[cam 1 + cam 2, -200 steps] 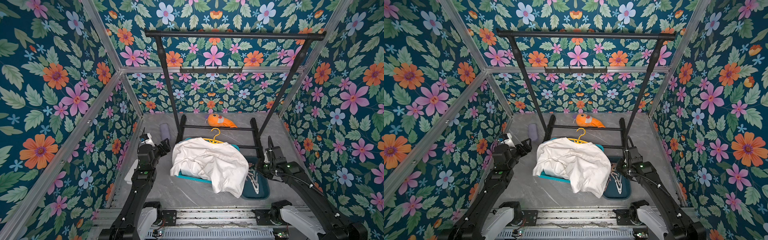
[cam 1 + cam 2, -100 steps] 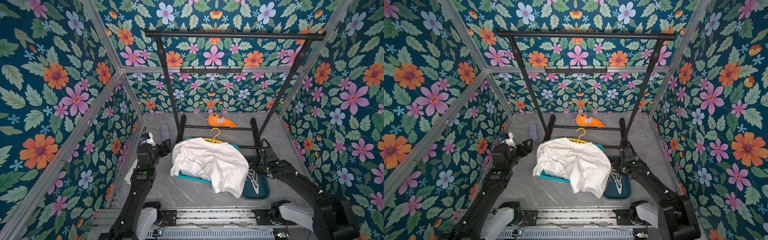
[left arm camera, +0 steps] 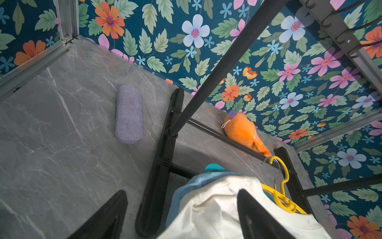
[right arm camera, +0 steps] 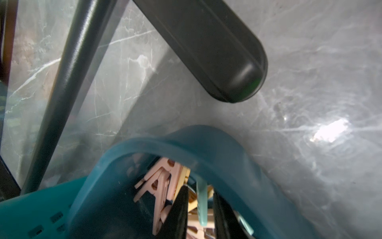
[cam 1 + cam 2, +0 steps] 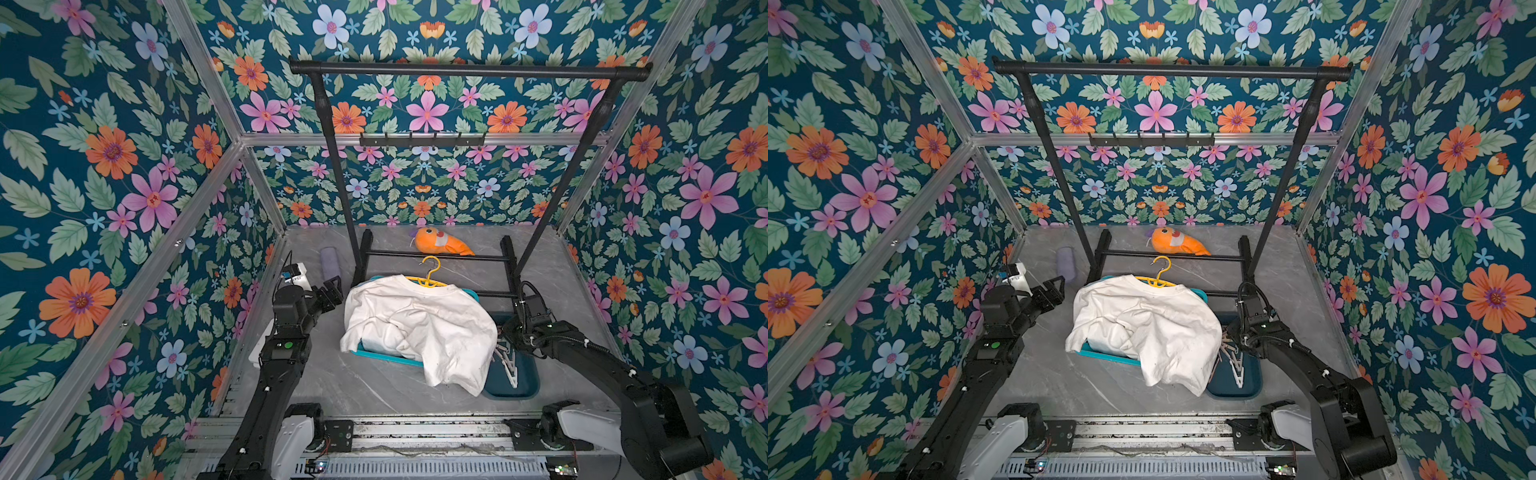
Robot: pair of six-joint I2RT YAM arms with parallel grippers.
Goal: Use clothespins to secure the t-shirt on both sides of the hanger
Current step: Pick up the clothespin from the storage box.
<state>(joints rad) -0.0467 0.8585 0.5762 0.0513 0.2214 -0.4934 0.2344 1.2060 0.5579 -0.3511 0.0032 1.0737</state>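
A white t-shirt (image 5: 419, 328) (image 5: 1146, 328) lies crumpled mid-table on a yellow hanger (image 5: 430, 276) (image 3: 283, 186), whose hook sticks out at the collar. Pale clothespins (image 5: 509, 365) (image 4: 163, 184) lie in a dark teal bin (image 5: 523, 386) (image 4: 206, 140) to the shirt's right. My right gripper (image 5: 1229, 332) (image 4: 199, 191) reaches into that bin. Its jaws stand narrowly apart on either side of a mint green clothespin (image 4: 201, 202), with a small gap on each side. My left gripper (image 5: 332, 291) (image 3: 184, 213) hangs wide open at the shirt's left shoulder (image 3: 217, 207), holding nothing.
A black clothes rack (image 5: 469, 70) straddles the back of the table, its base bars just behind the shirt. An orange plush toy (image 5: 440, 245) and a purple case (image 5: 329, 266) lie near the back. A light teal tray (image 5: 386, 358) sits under the shirt.
My right gripper has moved left and down into the bin, and its jaws have narrowed round the mint green clothespin. The left arm has hardly moved.
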